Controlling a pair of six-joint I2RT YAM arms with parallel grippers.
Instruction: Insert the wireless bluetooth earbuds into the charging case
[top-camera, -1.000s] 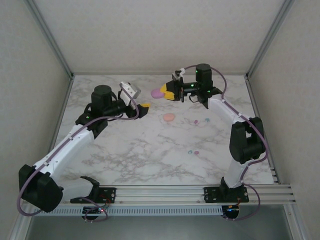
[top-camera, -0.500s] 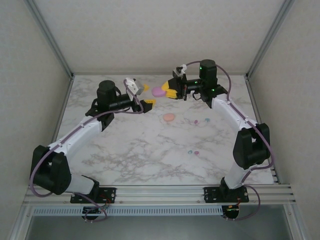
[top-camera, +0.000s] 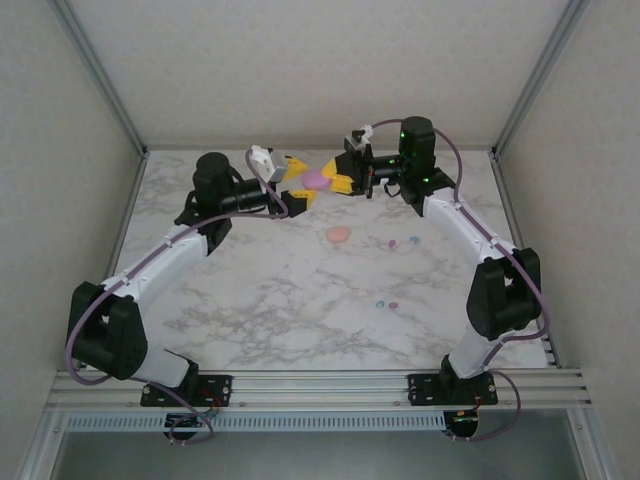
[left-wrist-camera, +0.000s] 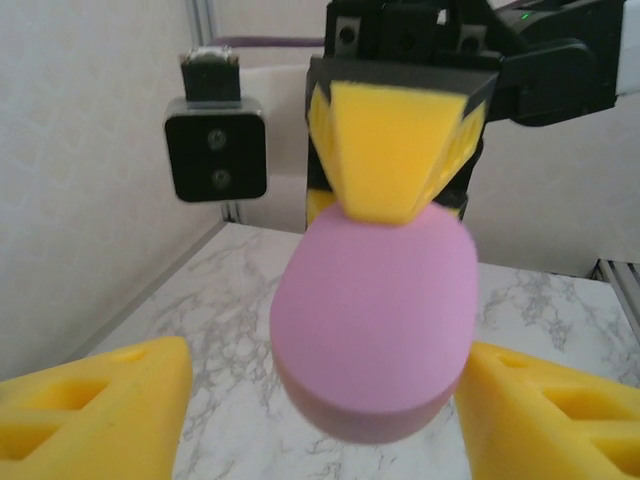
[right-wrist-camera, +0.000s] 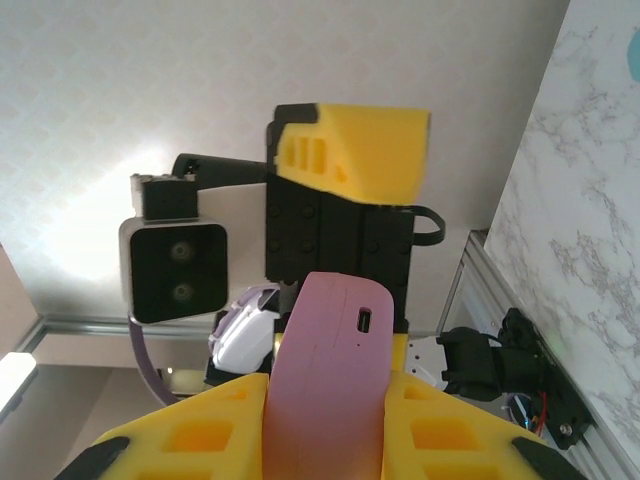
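Gripping the charging case (left-wrist-camera: 375, 320) between its yellow fingers, the right gripper (top-camera: 340, 181) holds it in the air above the far part of the table (top-camera: 250, 290). The fingers are clamped on one end of the case. In the right wrist view they press flat against both of its broad sides, and a small port (right-wrist-camera: 363, 320) on its narrow edge faces the camera. The case is an oval, pinkish-purple shell.

The left gripper (top-camera: 299, 182) faces the right gripper from the opposite side. Its fingers are spread apart, one on each side of the free end of the case. The left wrist view shows a strip of marble between the left-hand finger and the case, so that finger is not touching it.

A second case (top-camera: 338, 234), salmon pink, lies flat on the table near the middle, in front of the two grippers.

Four earbuds (top-camera: 393, 243) lie loose on the marble. One purple and one teal bud sit close together just to the right of the second case. Another teal and purple pair sits nearer the arm bases, well apart from both cases.
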